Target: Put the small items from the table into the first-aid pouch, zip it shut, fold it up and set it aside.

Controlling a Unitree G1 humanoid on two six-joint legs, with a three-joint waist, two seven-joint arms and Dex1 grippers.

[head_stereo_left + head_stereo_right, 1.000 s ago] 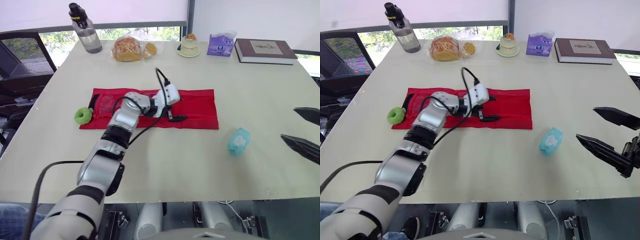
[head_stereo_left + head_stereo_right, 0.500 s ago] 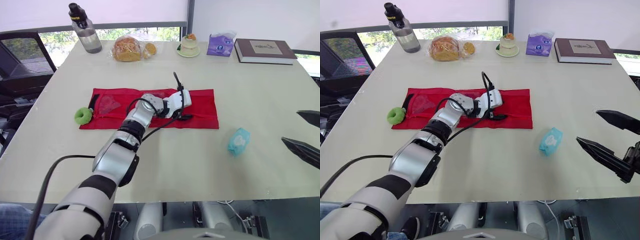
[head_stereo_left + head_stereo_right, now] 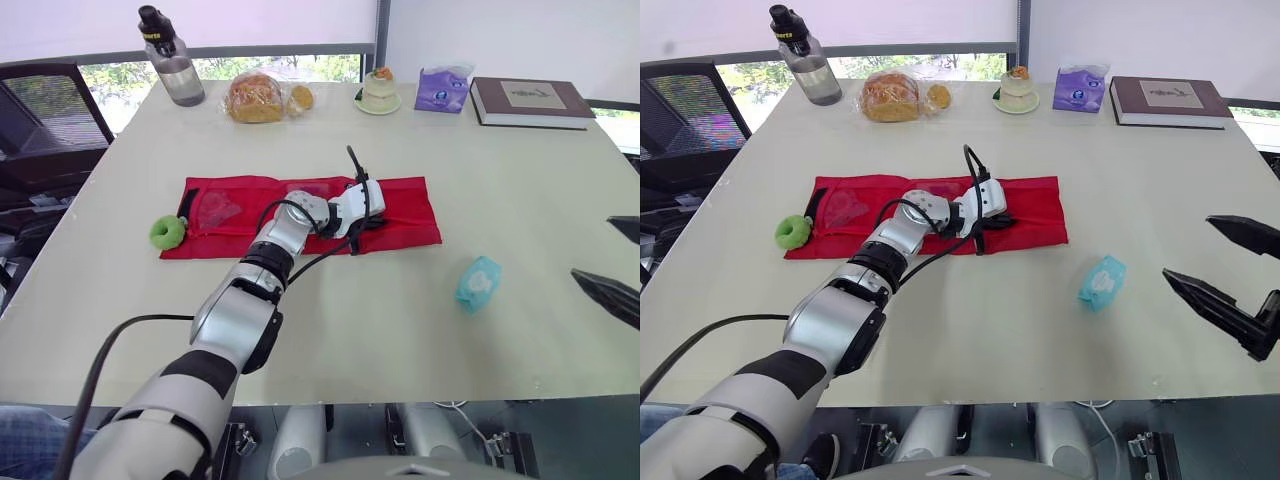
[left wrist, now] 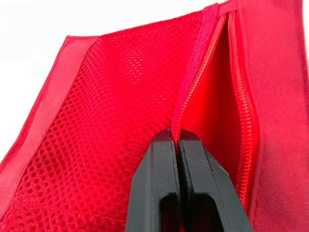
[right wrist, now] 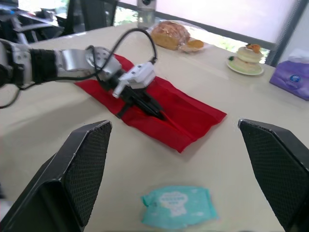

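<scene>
The red first-aid pouch (image 3: 405, 205) lies unfolded flat at mid-table, its zip open along its length. My left gripper (image 3: 372, 222) rests on the pouch's right half, shut on the zipper edge beside the mesh pocket (image 4: 111, 111); its fingers (image 4: 161, 159) pinch the red tape. A teal wipe packet (image 3: 477, 282) lies on the table to the right of the pouch. A green round item (image 3: 166, 232) sits at the pouch's left end. My right gripper (image 3: 1188, 248) hovers open at the table's right edge, apart from the packet.
Along the far edge stand a water bottle (image 3: 172, 70), wrapped bread (image 3: 256, 98), a dessert on a plate (image 3: 379, 92), a purple tissue pack (image 3: 441, 88) and a book (image 3: 528, 102). A chair (image 3: 40, 130) stands at the left.
My left gripper slid right along the pouch and closed on the zipper edge. The pouch's right end shifted slightly. My right gripper drifted a little to the right.
</scene>
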